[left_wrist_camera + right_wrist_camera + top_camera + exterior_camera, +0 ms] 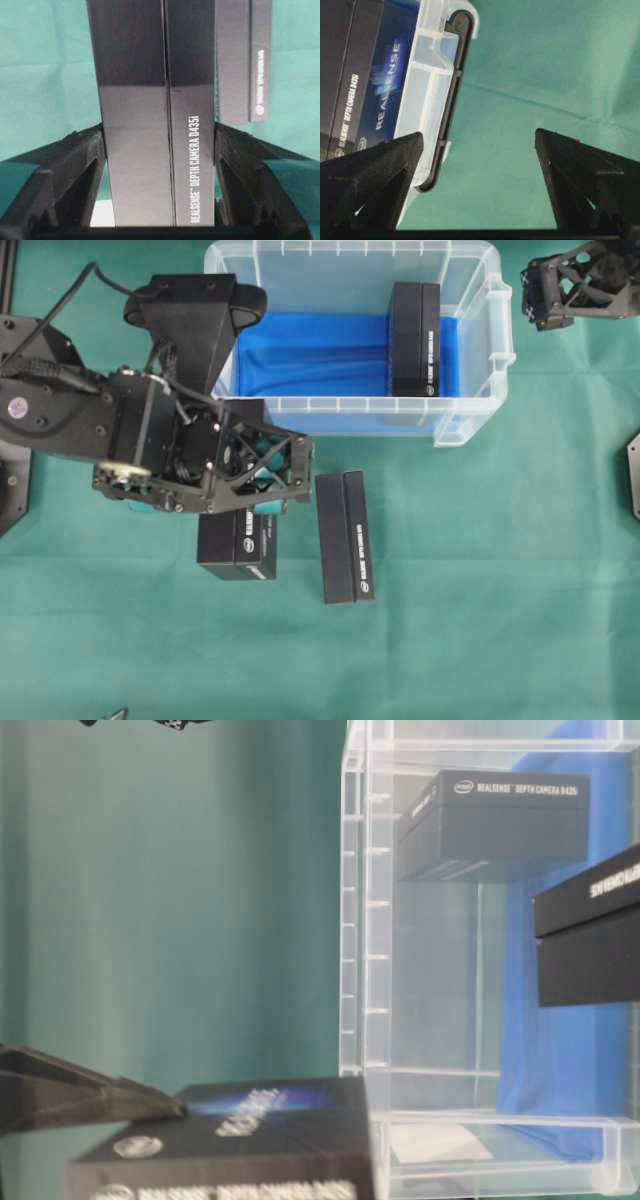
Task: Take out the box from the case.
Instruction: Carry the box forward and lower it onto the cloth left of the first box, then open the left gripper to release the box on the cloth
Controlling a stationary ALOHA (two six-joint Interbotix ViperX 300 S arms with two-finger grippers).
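Observation:
My left gripper (270, 478) is shut on a black box (237, 548) in front of the case (352, 404), over the green cloth. In the left wrist view both fingers press the long sides of this box (150, 115), with the left gripper (160, 130) straddling it. Whether it rests on the cloth I cannot tell. Another black box (415, 338) stands inside the clear case on its blue lining (310, 355). My right gripper (565, 285) hangs open beyond the case's right end; the right wrist view shows cloth and the case's handled end wall between the right gripper (479, 132) fingers.
A second black box (345, 537) lies on the cloth just right of the held one. The case's handled end wall (445, 100) is close beside my right gripper's left finger. Green cloth (500, 590) covers the table.

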